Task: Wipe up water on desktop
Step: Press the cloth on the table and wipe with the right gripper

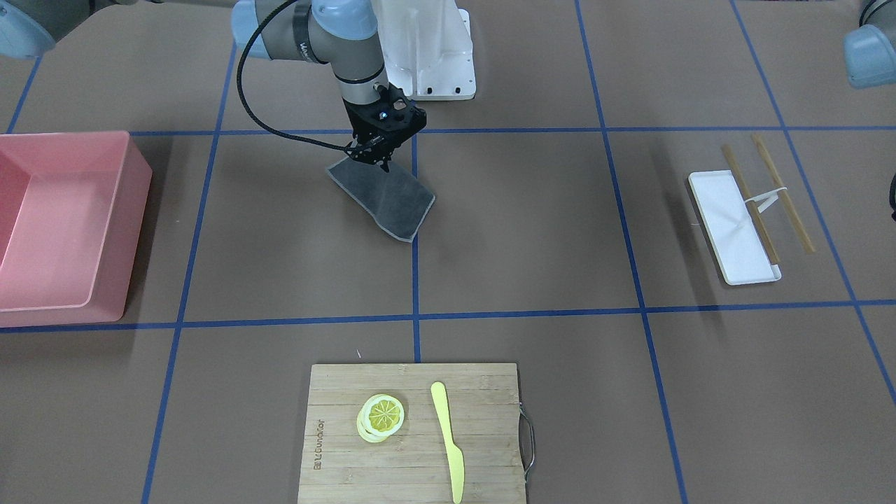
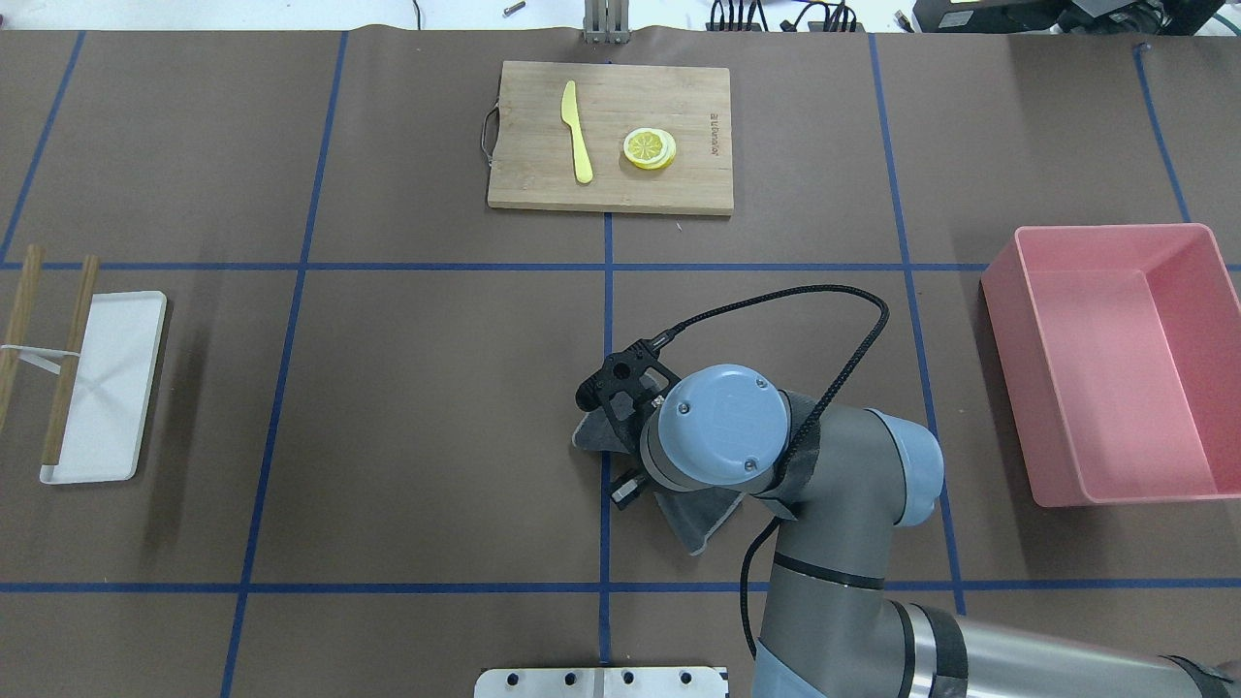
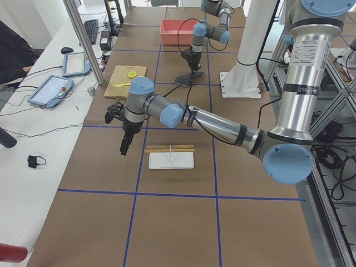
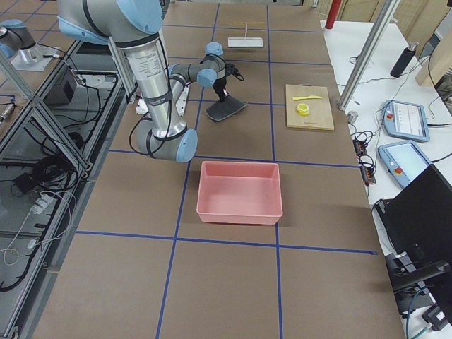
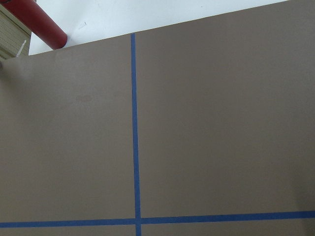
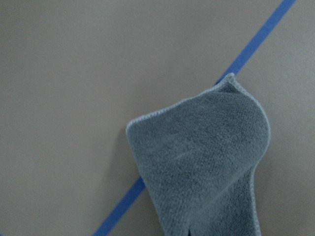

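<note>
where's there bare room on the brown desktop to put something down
Widest free patch: the brown taped desktop between the white rectangular tray and the grey microfibre cloth. Also free between the bamboo cutting board and the cloth. Crowded around the cloth, where the right gripper clamps it.

Looking down from across and behind, sharing the cloth (image 1: 392, 199); along the desktop (image 1: 525, 231) from each end; close at wrists.

The desktop (image 1: 532, 231) is matte brown with a blue tape grid (image 1: 415, 280); the cloth (image 1: 392, 199) is grey, pale-edged; the bin (image 1: 133, 210) pink, the tray (image 1: 728, 224) white, the knife (image 1: 446, 427) yellow.
</note>
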### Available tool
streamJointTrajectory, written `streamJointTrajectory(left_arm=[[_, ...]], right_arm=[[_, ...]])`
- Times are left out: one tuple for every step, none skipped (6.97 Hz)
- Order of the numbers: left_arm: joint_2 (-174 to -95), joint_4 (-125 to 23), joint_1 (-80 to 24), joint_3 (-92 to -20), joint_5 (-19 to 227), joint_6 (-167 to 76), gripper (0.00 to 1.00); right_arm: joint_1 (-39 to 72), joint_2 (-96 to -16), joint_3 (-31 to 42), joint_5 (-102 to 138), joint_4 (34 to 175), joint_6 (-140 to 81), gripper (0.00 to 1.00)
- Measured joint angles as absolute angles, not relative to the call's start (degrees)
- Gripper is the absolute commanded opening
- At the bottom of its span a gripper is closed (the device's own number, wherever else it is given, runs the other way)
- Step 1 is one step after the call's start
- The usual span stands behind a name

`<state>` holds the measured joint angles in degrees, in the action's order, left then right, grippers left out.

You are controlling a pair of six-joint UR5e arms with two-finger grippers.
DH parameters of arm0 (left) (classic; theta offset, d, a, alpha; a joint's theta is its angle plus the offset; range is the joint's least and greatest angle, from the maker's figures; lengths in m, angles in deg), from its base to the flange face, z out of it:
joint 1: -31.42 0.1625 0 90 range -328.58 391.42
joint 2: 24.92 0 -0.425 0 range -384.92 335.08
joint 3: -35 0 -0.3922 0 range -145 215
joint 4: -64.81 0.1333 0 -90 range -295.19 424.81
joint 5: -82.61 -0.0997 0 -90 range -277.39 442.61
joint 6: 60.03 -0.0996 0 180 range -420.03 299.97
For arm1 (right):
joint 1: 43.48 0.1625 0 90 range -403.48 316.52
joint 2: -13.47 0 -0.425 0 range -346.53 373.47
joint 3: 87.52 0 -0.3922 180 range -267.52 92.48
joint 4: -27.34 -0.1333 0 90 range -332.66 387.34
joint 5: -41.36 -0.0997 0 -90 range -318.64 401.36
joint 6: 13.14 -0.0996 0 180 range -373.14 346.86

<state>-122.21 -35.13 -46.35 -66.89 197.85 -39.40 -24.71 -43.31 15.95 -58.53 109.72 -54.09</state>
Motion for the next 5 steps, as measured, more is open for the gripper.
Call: streamJointTrajectory(left_arm=[[-122.24, -35.12, -46.39, -66.87, 197.9, -39.57, 0.99], [-122.23, -35.16, -46.38, -66.87, 197.92, -39.62, 0.99], [-122.17, -35.26, -46.38, -66.9, 197.95, -39.62, 0.99], [-122.15, -35.33, -46.37, -67.0, 197.98, -39.58, 0.99], [-122.13, -35.41, -46.37, -67.02, 198.0, -39.57, 0.99]], right_arm=[[-24.16, -43.28, 16.22, -60.55, 102.8, -58.29, 0.0], [-23.54, -43.25, 16.17, -61.9, 95.41, -62.74, 0.0], [-23.11, -43.24, 15.89, -62.45, 88.31, -66.88, 0.0], [-22.8, -43.41, 14.72, -62.62, 82.82, -69.5, 0.0], [-22.63, -44.04, 11.48, -62.68, 77.61, -70.6, 0.0]])
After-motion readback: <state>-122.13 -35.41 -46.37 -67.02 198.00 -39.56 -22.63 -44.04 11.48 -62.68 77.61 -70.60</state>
